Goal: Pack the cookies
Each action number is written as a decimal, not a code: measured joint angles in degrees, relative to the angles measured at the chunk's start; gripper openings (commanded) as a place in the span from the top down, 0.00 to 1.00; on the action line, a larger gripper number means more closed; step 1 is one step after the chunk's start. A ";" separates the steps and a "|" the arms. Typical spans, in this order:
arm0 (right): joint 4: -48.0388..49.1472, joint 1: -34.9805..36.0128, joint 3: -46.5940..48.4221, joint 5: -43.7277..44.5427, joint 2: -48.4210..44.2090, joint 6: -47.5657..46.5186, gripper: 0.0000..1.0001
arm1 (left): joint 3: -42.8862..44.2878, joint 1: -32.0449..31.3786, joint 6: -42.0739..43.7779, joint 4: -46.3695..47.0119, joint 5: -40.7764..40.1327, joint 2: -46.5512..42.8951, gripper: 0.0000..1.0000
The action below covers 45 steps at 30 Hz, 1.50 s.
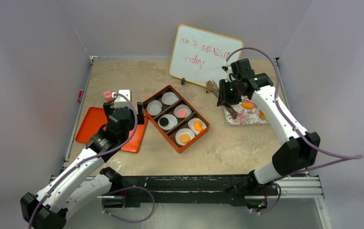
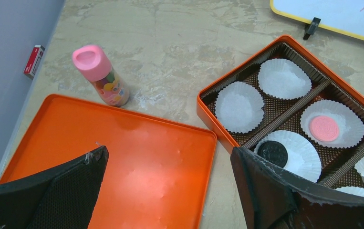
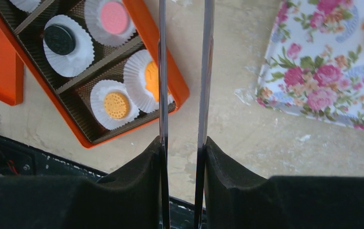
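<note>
Cookies (image 1: 182,113) lie in two places. Four sit in the orange box (image 2: 211,125) at the middle of the top view, each in its own white paper cup (image 2: 239,106). The others rest on the floral napkin (image 1: 249,119), well apart to the right of the box. In the box, the pink cookie (image 2: 324,128) and the black cookie (image 2: 273,152) share the middle row. Two orange cookies (image 3: 117,105) fill the row at the lower right end. On the napkin an orange piece (image 1: 247,105) shows near the upper edge, with another further right. The right gripper (image 3: 182,143) is clamped on a pair of metal tongs (image 3: 163,71). Their two thin blades run straight up the wrist view, slightly apart, over the bare table (image 1: 227,152) between box and napkin. In the top view this gripper hangs above the napkin's upper left corner. The left gripper (image 2: 169,153) has its fingers spread wide and grasps nothing. It hovers over the flat orange lid (image 2: 122,143) that lies just beside the box, on its left. A pink-capped bottle (image 2: 101,76) stands upright just past the lid's upper edge. A whiteboard (image 1: 203,55) with red writing leans at the top of the overhead view.
</note>
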 measured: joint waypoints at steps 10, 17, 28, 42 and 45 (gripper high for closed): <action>3.19 10.49 6.75 1.49 9.25 0.70 0.84 | 0.00 0.00 -0.83 -0.04 -0.68 0.13 0.00; 4.39 16.52 12.44 3.13 15.74 1.20 0.84 | 0.00 0.00 -0.83 -0.04 -1.01 0.13 0.00; 5.88 21.97 18.18 6.03 26.05 1.68 0.84 | 0.00 0.00 -0.83 -0.04 -1.27 0.13 0.01; 6.21 22.67 22.60 8.98 33.11 1.95 0.82 | 0.00 0.00 -0.83 -0.04 -1.27 0.13 0.01; 5.55 22.75 22.60 8.98 33.42 1.95 0.82 | 0.00 0.00 -0.83 -0.04 -1.25 0.11 0.01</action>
